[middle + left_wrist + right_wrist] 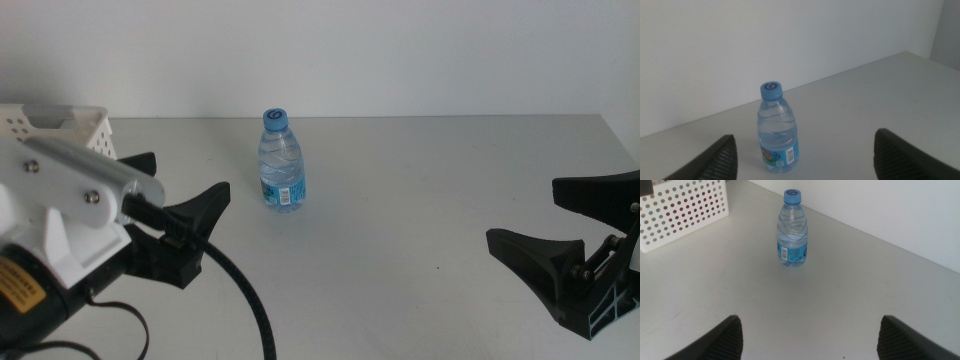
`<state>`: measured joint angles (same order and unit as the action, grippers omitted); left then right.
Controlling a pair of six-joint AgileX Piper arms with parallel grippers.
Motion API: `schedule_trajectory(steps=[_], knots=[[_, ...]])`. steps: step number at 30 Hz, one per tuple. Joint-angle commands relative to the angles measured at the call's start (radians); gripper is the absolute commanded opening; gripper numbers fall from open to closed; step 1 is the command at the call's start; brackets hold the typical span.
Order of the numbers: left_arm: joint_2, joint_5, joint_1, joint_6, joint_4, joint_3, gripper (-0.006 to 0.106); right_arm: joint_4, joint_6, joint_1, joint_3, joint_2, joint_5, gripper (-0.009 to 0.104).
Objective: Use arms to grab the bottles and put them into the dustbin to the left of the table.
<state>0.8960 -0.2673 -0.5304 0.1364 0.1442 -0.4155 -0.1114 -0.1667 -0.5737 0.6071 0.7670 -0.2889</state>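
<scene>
1. The left claw (175,205) is high at the left side, jaws spread wide, pointing to the water bottle (281,162) but apart from it.
2. The right claw (580,225) is at the right side, also released, well apart from the bottle.
3. The bottle stands upright on the light grey counter (420,200), near the white perforated dustbin (70,125); behind is a plain white wall (400,50).

I could read no words anywhere. The small clear water bottle's blue cap (771,90) carried a swirl mark, its blue label (792,253) showed a barcode with print too fine, and the left arm's yellow sticker (20,285) stayed illegible.
</scene>
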Motion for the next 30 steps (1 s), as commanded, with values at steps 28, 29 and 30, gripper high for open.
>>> schedule_trajectory(steps=[28, 29, 30], knots=[[0.484, -0.576, 0.010, -0.064, -0.003, -0.067, 0.093, 0.004, -0.012, 0.003, 0.037, -0.005, 0.070, 0.075], [0.504, -0.576, 0.017, -0.067, -0.009, -0.080, 0.093, 0.004, -0.012, 0.003, 0.037, -0.005, 0.070, 0.075], [0.523, -0.576, 0.027, -0.070, -0.015, -0.096, 0.093, 0.004, -0.012, 0.003, 0.037, -0.005, 0.070, 0.075]])
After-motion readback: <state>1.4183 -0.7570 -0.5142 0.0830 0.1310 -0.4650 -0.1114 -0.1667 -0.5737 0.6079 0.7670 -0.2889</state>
